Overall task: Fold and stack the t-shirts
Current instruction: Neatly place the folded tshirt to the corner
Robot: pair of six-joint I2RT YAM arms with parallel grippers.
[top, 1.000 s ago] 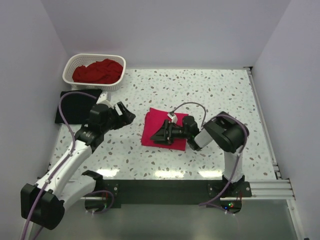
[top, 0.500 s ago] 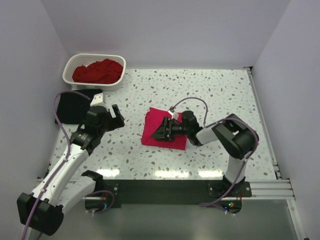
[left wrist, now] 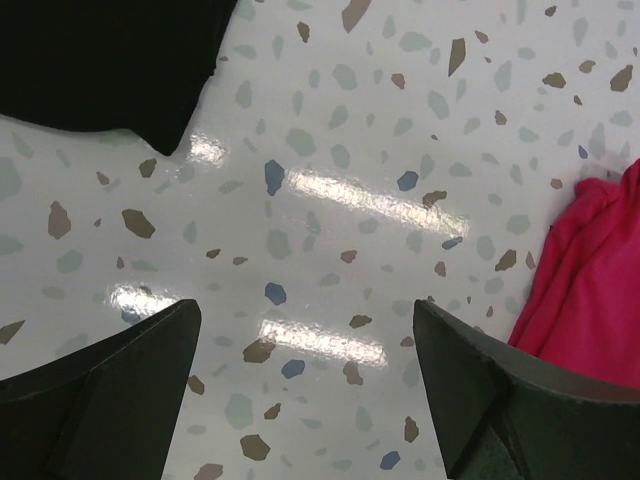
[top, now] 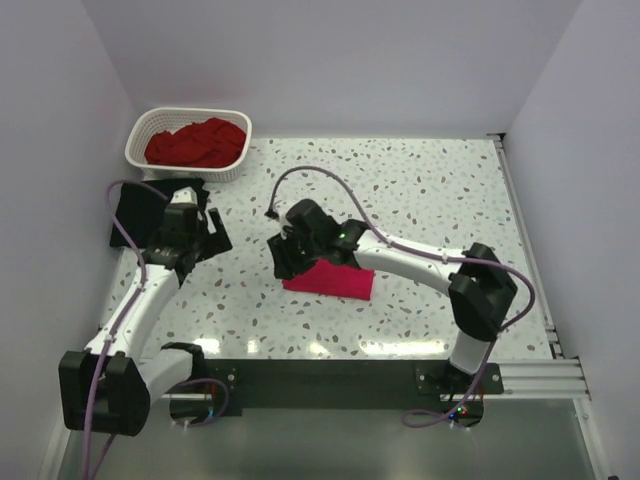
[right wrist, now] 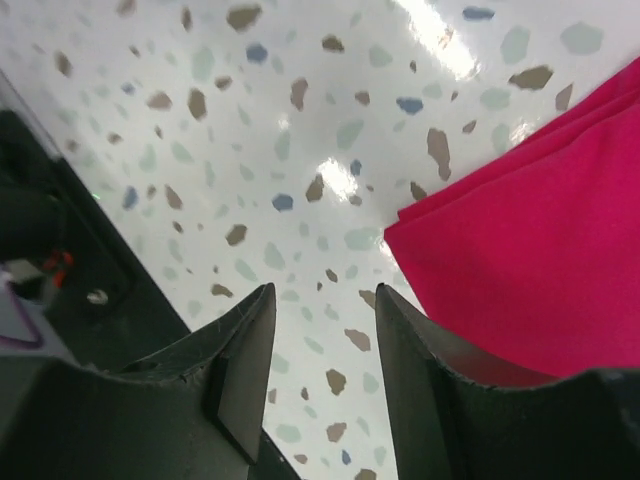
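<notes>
The left gripper [left wrist: 305, 310] gapes wide above the table [left wrist: 330, 150]; the right gripper [right wrist: 325, 295], narrowly parted and empty, sits beside the pinkish-red t-shirt [right wrist: 540, 250].

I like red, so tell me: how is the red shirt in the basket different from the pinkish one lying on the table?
The dark red shirt is deeper in colour; the pinkish-red shirt is brighter. The dark red shirt is a crumpled heap; the pinkish-red shirt is folded flat. The dark red shirt sits in the white basket; the pinkish-red shirt lies on the speckled table. Both are soft cloth.
</notes>
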